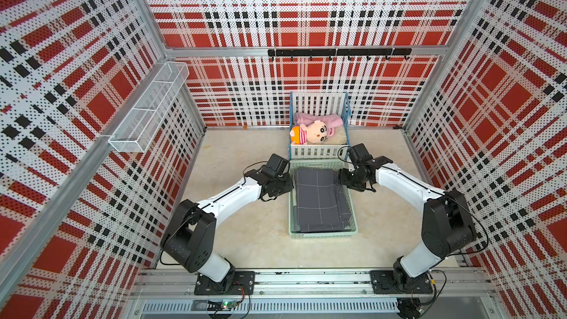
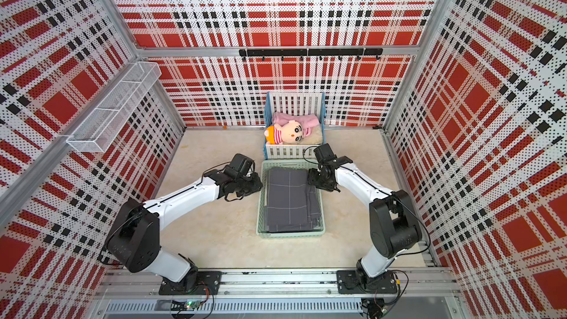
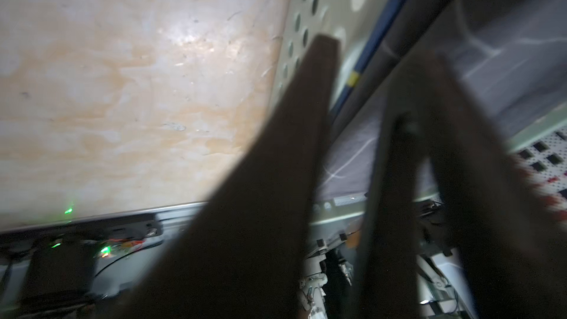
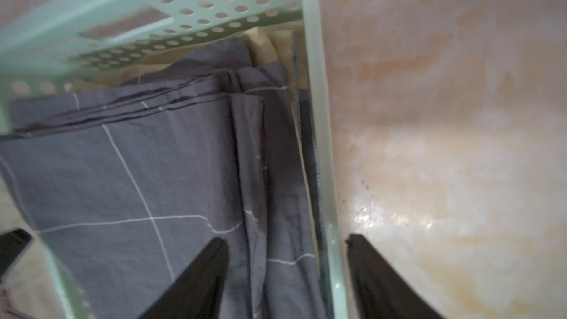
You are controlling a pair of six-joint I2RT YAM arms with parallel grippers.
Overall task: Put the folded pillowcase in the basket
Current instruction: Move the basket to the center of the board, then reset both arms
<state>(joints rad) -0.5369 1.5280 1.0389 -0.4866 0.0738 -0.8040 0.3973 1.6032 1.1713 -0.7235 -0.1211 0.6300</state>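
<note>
The folded pillowcase (image 1: pixel 319 201) (image 2: pixel 290 201), grey with thin white grid lines, lies flat inside the pale mint-green basket (image 1: pixel 322 235) (image 2: pixel 290 235) in both top views. My left gripper (image 1: pixel 290 184) (image 3: pixel 380 50) hovers at the basket's left wall near its far end. Its blurred fingers stand apart and hold nothing. My right gripper (image 1: pixel 341 177) (image 4: pixel 285 239) is open and straddles the right wall: one finger is over the pillowcase (image 4: pixel 138 179), the other over the table outside the basket (image 4: pixel 319 148).
A toy crib (image 1: pixel 319 151) with a doll and a pink blanket stands just behind the basket. A white wire rack (image 1: pixel 150 108) hangs on the left wall. A black hook rail (image 1: pixel 339 52) runs along the back wall.
</note>
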